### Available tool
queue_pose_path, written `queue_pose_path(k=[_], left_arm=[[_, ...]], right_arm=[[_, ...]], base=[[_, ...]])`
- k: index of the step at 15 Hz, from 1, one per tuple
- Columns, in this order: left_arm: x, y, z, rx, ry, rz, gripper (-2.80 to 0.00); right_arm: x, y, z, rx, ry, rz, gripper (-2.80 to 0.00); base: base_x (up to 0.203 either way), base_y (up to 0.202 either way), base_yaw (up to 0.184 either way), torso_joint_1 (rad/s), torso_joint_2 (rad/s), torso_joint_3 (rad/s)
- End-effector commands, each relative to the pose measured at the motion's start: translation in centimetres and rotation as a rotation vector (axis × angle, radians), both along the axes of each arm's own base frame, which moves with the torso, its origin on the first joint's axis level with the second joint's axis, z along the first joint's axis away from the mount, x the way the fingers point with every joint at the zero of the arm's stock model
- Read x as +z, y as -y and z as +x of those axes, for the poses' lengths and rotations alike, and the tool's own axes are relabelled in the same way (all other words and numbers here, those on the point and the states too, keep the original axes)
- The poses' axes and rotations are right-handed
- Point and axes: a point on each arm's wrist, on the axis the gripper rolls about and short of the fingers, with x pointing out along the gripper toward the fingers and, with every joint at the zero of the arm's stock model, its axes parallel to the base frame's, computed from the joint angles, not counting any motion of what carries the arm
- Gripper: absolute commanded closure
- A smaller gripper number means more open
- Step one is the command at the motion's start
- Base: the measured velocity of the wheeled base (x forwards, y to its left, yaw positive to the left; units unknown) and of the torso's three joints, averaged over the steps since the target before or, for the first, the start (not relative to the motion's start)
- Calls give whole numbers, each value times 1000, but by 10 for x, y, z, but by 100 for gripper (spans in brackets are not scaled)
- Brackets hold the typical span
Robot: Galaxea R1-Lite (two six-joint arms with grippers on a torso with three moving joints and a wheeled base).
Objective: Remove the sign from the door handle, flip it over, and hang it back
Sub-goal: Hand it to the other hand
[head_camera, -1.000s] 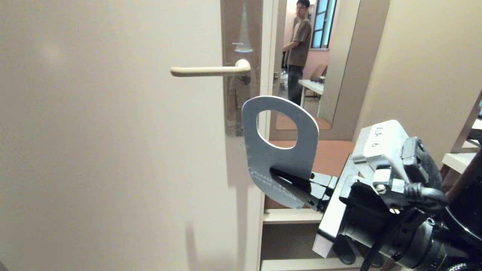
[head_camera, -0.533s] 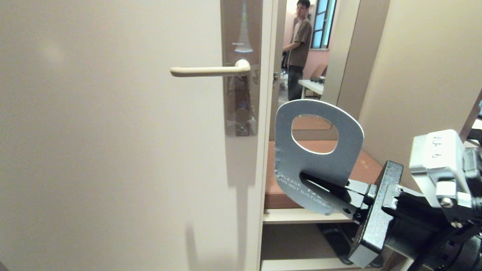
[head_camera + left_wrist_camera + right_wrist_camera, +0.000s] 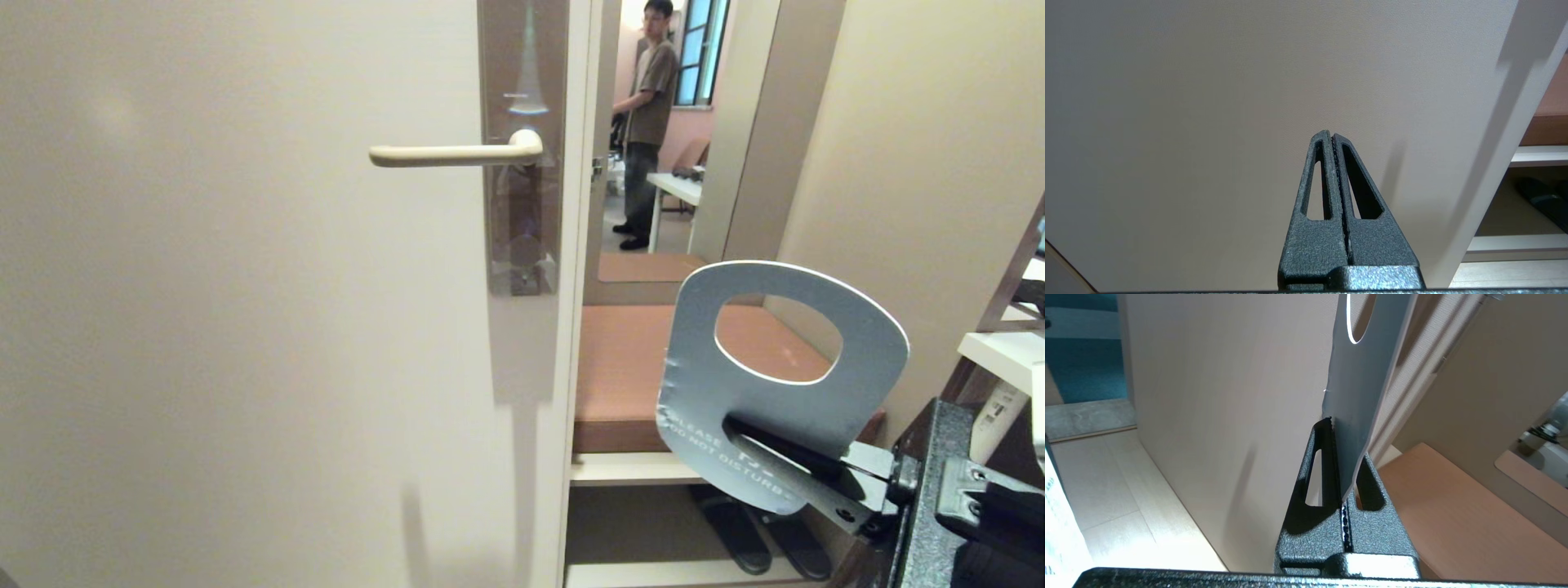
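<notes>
The sign [image 3: 816,408], blue face with white "PLEASE DO NOT DISTURB" toward me, is held upright and tilted in the air at the lower right, well off the door handle [image 3: 445,153]. My right gripper [image 3: 739,429] is shut on the sign's lower part; in the right wrist view the sign [image 3: 1361,396] rises from between that right gripper's [image 3: 1336,428] fingers. The cream door handle juts left from its brown plate [image 3: 522,65] with nothing on it. My left gripper [image 3: 1331,136] is shut and empty, parked low facing the door.
The cream door [image 3: 245,286] fills the left. Right of its edge is a brown shelf [image 3: 620,367] with dark slippers [image 3: 739,531] below. A person [image 3: 649,98] is reflected in the mirror above the shelf. A beige wall [image 3: 922,147] is on the right.
My right gripper has carried the sign to the right, away from the door handle and plate. The arm now shows only at the lower right corner.
</notes>
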Motion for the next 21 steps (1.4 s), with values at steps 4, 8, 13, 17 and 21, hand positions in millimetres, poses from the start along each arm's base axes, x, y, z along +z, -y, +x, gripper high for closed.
queue_pose_path(k=[4,8,13,17,21], left_arm=[[0,0,0,1,0,2,0],[0,0,0,1,0,1,0],[0,0,0,1,0,1,0],[0,0,0,1,0,0,0],[0,0,0,1,0,2,0]], right_arm=[[-3,14,-12,-5,6,27,0],[-6,23,-18,-5,-12,51,0],[-16,37,-29,-41,-11,51,0],[-28,53,-40,-94,-11,49,0],[-41,68,-50,-151,0,38,0]], base=[[0,0,0,0,0,0],[0,0,0,0,0,0],[0,0,0,0,0,0],[0,0,0,0,0,0],[0,0,0,0,0,0]])
